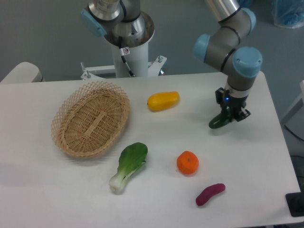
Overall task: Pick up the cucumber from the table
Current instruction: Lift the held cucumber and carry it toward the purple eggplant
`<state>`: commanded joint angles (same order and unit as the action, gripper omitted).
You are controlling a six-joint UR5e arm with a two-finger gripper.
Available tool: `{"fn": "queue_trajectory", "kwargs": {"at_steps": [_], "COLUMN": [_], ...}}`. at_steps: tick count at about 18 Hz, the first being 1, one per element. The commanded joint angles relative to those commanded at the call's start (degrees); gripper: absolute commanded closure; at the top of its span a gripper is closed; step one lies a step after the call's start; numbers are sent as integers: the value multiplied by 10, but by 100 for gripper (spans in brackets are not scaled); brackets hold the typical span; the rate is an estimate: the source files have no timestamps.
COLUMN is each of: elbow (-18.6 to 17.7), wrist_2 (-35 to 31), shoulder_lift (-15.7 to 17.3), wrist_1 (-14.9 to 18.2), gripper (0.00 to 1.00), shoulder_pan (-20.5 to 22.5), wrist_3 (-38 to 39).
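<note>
The cucumber (219, 121) is a small, dark green, glossy piece at the right side of the white table (156, 199). My gripper (232, 114) is shut on its upper right end, and the free end sticks out down and to the left. I cannot tell whether its low end touches the tabletop. The arm comes down onto it from the upper right.
A wicker basket (90, 118) lies at the left. A yellow vegetable (163, 100) sits mid-table. A bok choy (128, 166), an orange fruit (187, 162) and a purple vegetable (210, 194) lie toward the front. The robot base (127, 42) stands behind the table.
</note>
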<state>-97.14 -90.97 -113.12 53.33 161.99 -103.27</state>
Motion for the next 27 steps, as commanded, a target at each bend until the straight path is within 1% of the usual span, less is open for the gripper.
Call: {"fn": "queue_trajectory", "kwargs": {"at_steps": [1,3,5,9,11,13,15,16,17,19,23,24,27], "elbow": [22,68,100,171,200,221,225,231,243,275,355,368,385], "wrist_2": [2,5,12,58,61,60,60,58,56,48,24,23,11], "shoulder_lift": [-3,-15,-33,-70,-85,-102,-107,-112,-120,-136,-179,-185,-191], "wrist_1": [16,41,43,43,44,46,48,55,68,105,163,179,194], "gripper": [83,83,83,83,83,83,83,83,83,83,83,83,83], "shoulder_pan": [-10,-34,-63,-110,-126,-135,-135,-136,-138,-145,-146,-147,-148], "wrist_3": [3,45,88,148,162,163,163,164,169,188,211,211,209]}}
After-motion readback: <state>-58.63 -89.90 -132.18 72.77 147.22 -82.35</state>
